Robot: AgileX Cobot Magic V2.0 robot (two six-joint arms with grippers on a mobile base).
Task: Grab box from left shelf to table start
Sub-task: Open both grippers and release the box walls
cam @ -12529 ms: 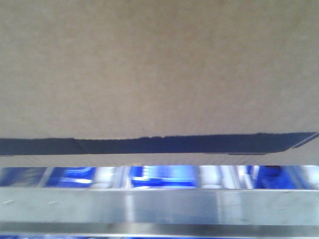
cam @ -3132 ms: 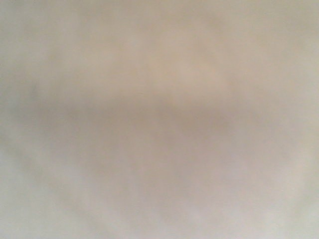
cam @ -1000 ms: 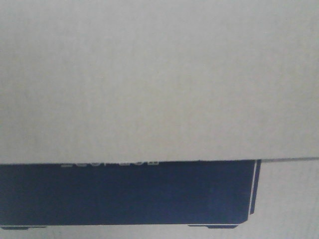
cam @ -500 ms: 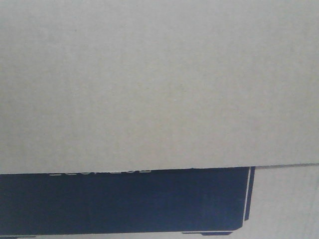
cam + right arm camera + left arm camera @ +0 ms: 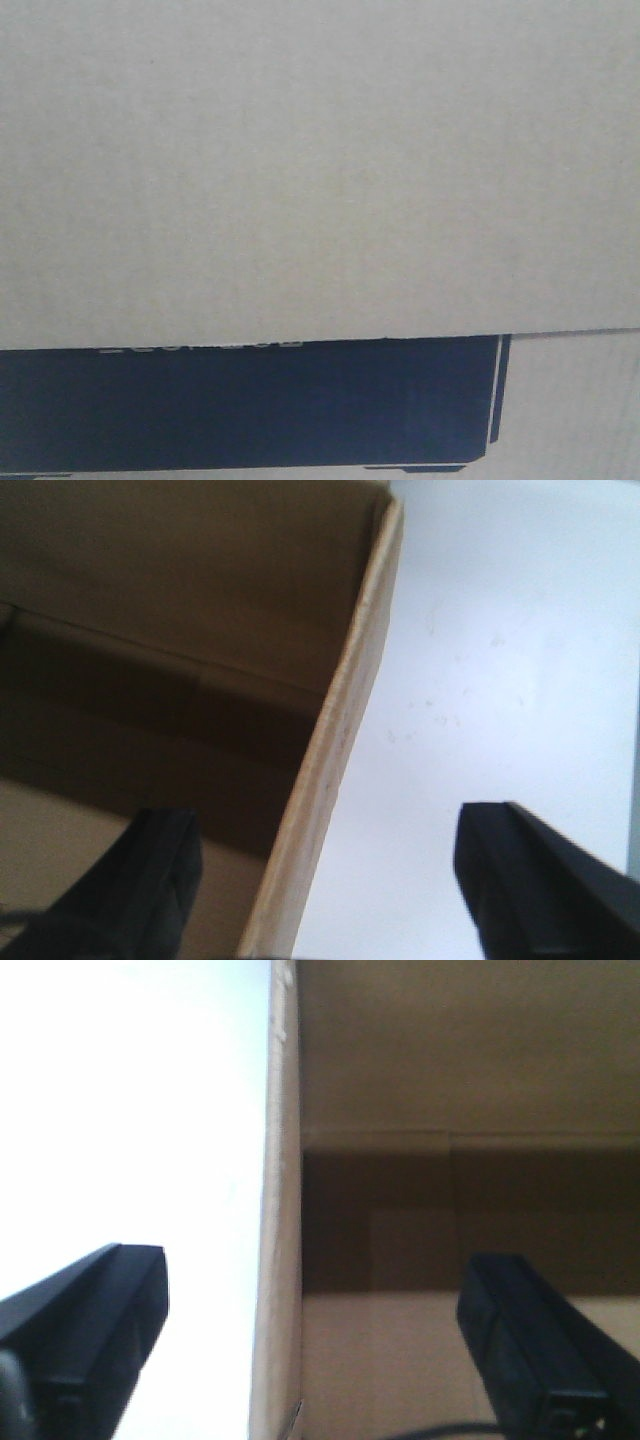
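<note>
Front view: box [image 5: 320, 170] lettering cut off, unreadable | left fingers [image 5: 110, 1320] spread astride wall | right fingers [image 5: 530, 880] likewise

left gripper [image 5: 300, 1330]: matte black, blocky tapered plastic fingers [image 5: 520, 1340]; thin dark cable beneath | right gripper [image 5: 330, 880]: same matte black, square-ended fingers [image 5: 520, 880]

Box [image 5: 320, 170] fills front view; wall [image 5: 280, 1220] between spread left tool [image 5: 310, 1310] fingers, likewise right tool [image 5: 325, 870].
</note>
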